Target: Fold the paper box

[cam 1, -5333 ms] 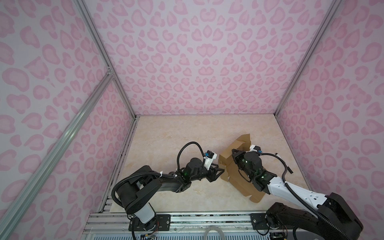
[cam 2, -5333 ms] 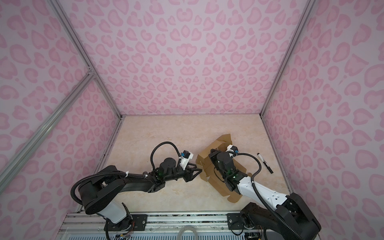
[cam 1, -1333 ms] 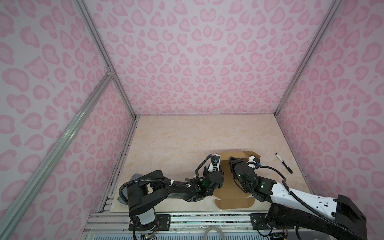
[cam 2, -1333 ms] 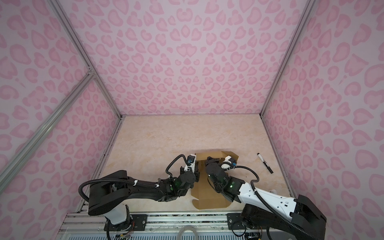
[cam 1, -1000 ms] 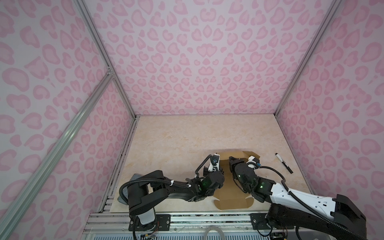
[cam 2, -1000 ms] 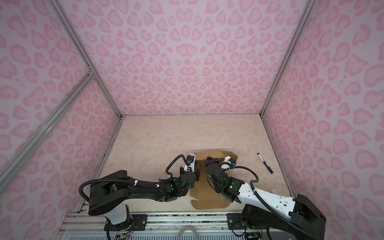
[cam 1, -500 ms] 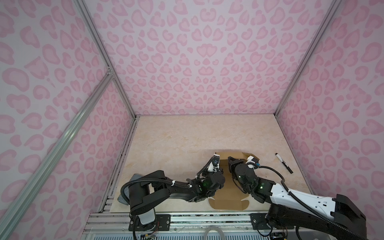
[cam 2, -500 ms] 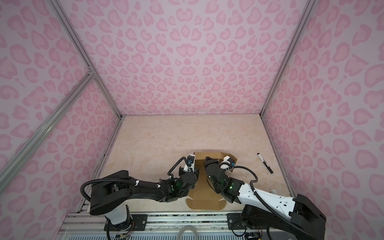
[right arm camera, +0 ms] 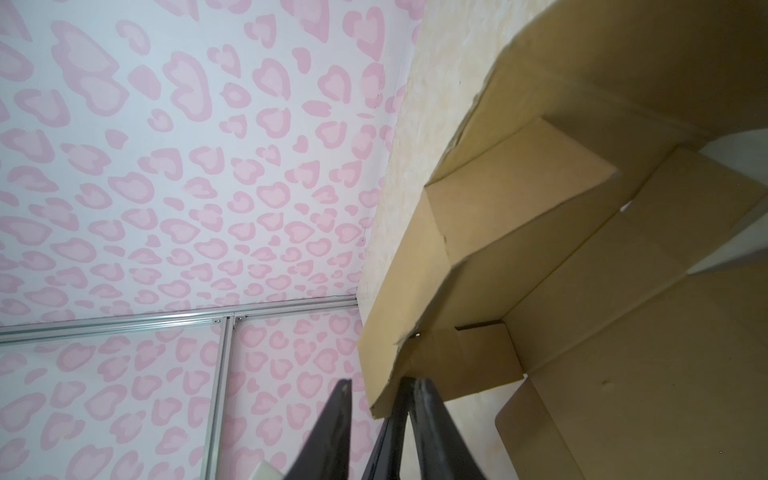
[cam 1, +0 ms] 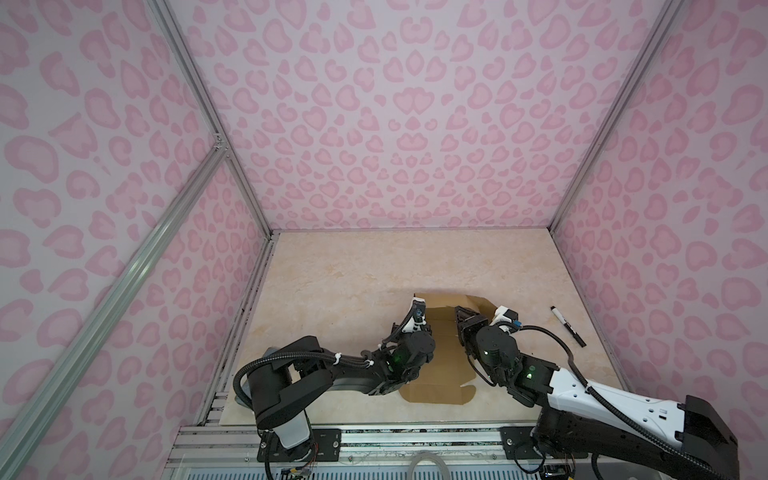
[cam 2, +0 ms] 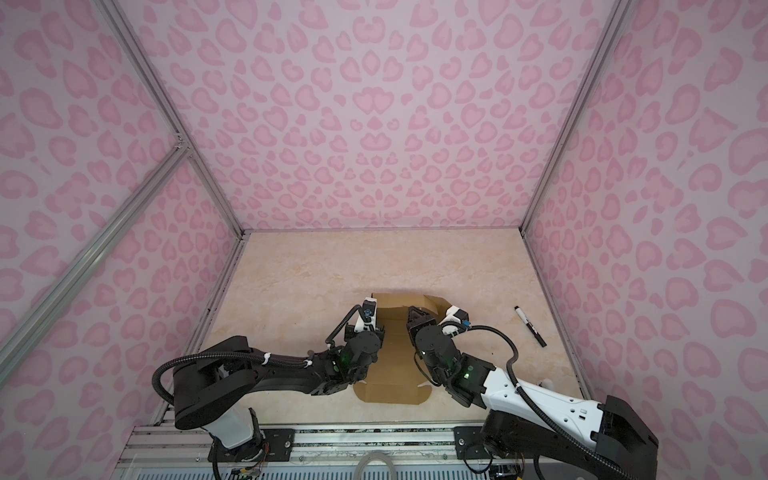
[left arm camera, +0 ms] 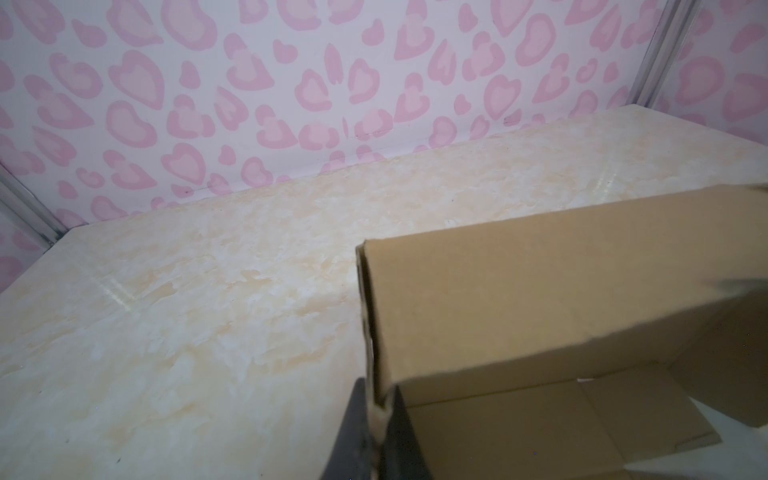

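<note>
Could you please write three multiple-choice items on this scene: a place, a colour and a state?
1. Where is the marker relative to the box? A left of it; B inside it; C right of it.
2. The box's colour? A brown; B white; C blue.
3. The left gripper is: A open; B shut on the box; C out of view.
C: it lies on the table right of the box. A: plain brown cardboard. B: its wrist view shows it pinching a box wall.
</note>
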`<state>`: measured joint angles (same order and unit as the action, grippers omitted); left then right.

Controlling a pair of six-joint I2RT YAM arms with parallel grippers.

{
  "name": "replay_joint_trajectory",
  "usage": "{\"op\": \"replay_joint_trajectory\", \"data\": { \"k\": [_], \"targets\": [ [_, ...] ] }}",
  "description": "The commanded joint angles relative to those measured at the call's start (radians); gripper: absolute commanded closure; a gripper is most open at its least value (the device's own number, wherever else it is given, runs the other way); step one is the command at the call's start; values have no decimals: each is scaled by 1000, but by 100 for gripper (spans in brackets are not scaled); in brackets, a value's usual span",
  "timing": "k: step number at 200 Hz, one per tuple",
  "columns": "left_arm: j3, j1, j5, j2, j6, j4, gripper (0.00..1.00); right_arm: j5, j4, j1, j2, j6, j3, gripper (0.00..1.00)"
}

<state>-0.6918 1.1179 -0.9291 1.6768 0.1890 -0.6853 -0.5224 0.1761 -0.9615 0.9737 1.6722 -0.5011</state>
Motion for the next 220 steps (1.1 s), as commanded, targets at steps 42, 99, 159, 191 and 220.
{"op": "replay_joint_trajectory", "data": {
  "k": [42, 99, 159, 191, 220],
  "targets": [
    [102, -60, 83, -87, -66, -112, 96, 47, -145, 15, -12, -198, -164, 66],
    [157, -108, 209, -131, -114, -146, 96, 449, -106, 202, 206, -370, -372, 66],
    [182, -132, 243, -127, -130, -155, 96, 630, 40, 261, 378, -385, -381, 67],
    [171, -133, 251, -115, -133, -146, 96, 663, 77, 266, 430, -382, -375, 68],
    [172, -133, 257, -115, -133, -143, 91, 665, 94, 267, 446, -377, -360, 68]
  ]
}}
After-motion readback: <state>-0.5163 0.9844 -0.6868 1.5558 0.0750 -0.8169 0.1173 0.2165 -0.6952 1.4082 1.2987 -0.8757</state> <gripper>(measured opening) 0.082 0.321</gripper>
